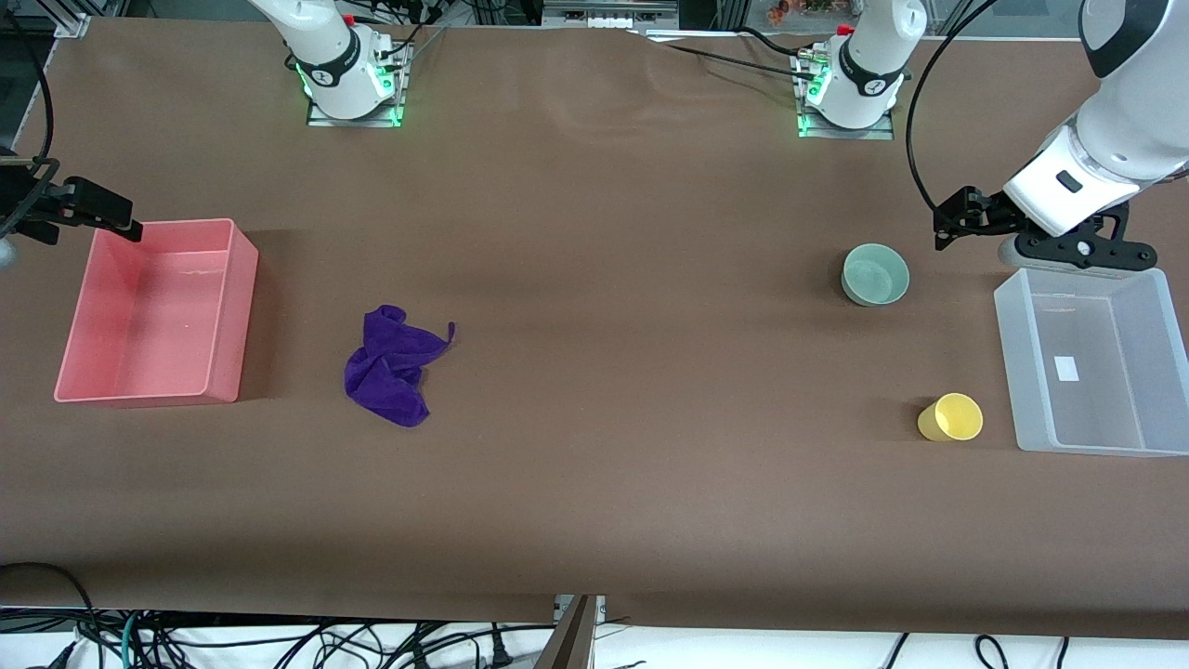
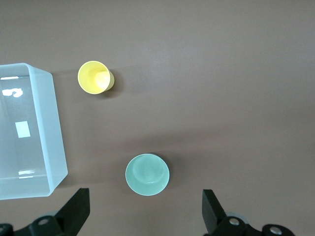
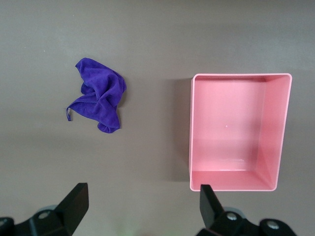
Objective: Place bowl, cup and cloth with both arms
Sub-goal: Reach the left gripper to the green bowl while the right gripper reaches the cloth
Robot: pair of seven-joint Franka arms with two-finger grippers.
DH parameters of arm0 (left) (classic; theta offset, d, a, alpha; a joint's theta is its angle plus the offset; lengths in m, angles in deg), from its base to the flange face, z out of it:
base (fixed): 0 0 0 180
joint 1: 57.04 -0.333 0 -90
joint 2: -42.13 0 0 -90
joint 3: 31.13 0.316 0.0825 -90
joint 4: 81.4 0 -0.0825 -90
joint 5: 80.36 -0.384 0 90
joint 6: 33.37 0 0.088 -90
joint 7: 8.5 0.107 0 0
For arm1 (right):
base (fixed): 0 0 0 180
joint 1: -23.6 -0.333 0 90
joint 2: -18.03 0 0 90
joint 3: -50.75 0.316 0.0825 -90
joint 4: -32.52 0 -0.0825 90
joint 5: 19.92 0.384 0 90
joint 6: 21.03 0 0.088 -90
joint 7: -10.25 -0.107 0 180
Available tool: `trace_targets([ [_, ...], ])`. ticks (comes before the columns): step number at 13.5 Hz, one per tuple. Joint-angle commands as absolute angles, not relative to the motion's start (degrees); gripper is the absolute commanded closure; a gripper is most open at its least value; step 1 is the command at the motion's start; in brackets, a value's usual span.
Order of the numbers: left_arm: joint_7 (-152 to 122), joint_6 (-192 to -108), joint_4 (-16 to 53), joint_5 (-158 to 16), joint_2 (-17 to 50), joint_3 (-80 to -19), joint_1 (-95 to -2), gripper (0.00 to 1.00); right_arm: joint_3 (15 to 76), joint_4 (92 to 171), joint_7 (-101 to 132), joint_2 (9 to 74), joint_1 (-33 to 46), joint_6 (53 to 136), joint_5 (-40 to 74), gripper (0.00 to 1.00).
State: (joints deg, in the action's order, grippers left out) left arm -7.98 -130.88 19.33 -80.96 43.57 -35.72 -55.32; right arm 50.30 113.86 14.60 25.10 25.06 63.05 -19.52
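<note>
The mint-green bowl (image 1: 875, 274) stands upright toward the left arm's end of the table. The yellow cup (image 1: 951, 417) stands nearer to the front camera than the bowl, beside the clear bin. The purple cloth (image 1: 395, 367) lies crumpled toward the right arm's end, beside the pink bin. My left gripper (image 1: 952, 223) is open and empty, up in the air between the bowl and the clear bin. Its wrist view shows the bowl (image 2: 147, 174) between the fingers (image 2: 145, 199) and the cup (image 2: 94, 77) farther off. My right gripper (image 1: 111, 218) is open and empty over the pink bin's corner. Its wrist view (image 3: 142, 192) shows the cloth (image 3: 101, 101).
An empty pink bin (image 1: 65, 390) stands at the right arm's end and shows in the right wrist view (image 3: 192, 128). An empty clear plastic bin (image 1: 1008, 316) stands at the left arm's end and shows in the left wrist view (image 2: 54, 123). Brown table covering lies between them.
</note>
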Motion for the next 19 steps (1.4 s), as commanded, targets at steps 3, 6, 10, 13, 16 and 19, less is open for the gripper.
trace_targets([
  [3,-8.24,-130.84,17.04,-82.11,41.69,-35.70,-55.20,0.00,50.40,113.73,13.86,24.97,25.44,62.73,-18.43,0.00],
  [6,-8.41,-130.14,17.13,-82.03,41.60,-35.70,-55.20,0.00,50.40,113.73,13.94,24.97,25.44,62.81,-18.43,0.00],
  [10,-8.41,-127.94,17.13,-82.03,41.43,-35.70,-55.37,0.00,50.31,113.73,13.86,24.97,25.45,62.90,-18.43,0.00],
  [13,-8.32,-127.50,17.22,-82.03,41.60,-35.79,-55.28,0.00,50.40,113.73,14.03,24.97,25.44,62.90,-18.43,0.00],
  [16,-7.63,-123.91,18.18,-81.85,41.60,-35.79,-55.37,0.00,50.58,113.73,14.21,24.97,25.18,63.17,-18.95,0.00],
  [19,-7.45,-123.46,22.29,-81.85,41.42,-35.79,-55.63,0.00,50.66,113.73,14.21,24.97,25.18,63.34,-18.60,0.00],
])
